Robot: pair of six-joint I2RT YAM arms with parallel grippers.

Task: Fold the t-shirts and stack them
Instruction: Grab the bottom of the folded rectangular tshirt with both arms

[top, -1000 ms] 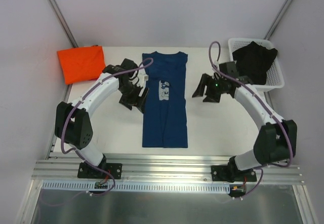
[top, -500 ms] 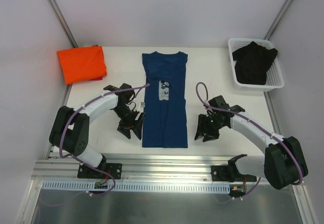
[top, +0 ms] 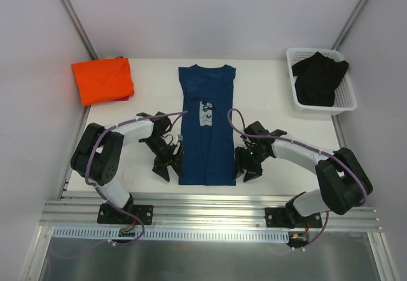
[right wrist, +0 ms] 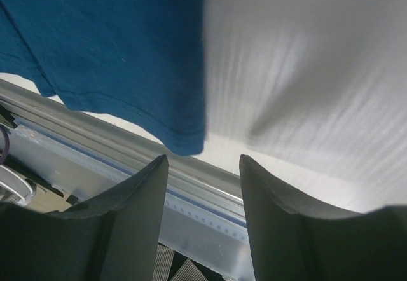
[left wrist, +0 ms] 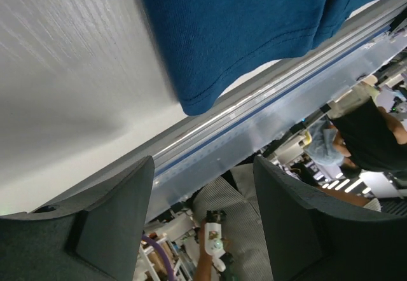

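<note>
The navy t-shirt [top: 207, 135], folded into a long strip with its pale print [top: 206, 113] showing, lies in the middle of the table. The folded orange t-shirt [top: 103, 81] lies at the far left. My left gripper [top: 166, 164] is open and empty just left of the navy shirt's near hem; that hem corner shows in the left wrist view [left wrist: 203, 96]. My right gripper [top: 247, 167] is open and empty just right of the same hem, whose other corner shows in the right wrist view [right wrist: 187, 138].
A white basket [top: 343, 106] holding black cloth [top: 319, 76] stands at the far right. The table's near edge with an aluminium rail [top: 210, 208] runs just below the shirt's hem.
Both arms have drawn back from mid-table toward the near edge, each ending beside a near corner of the navy shirt. The shirts have not moved.
</note>
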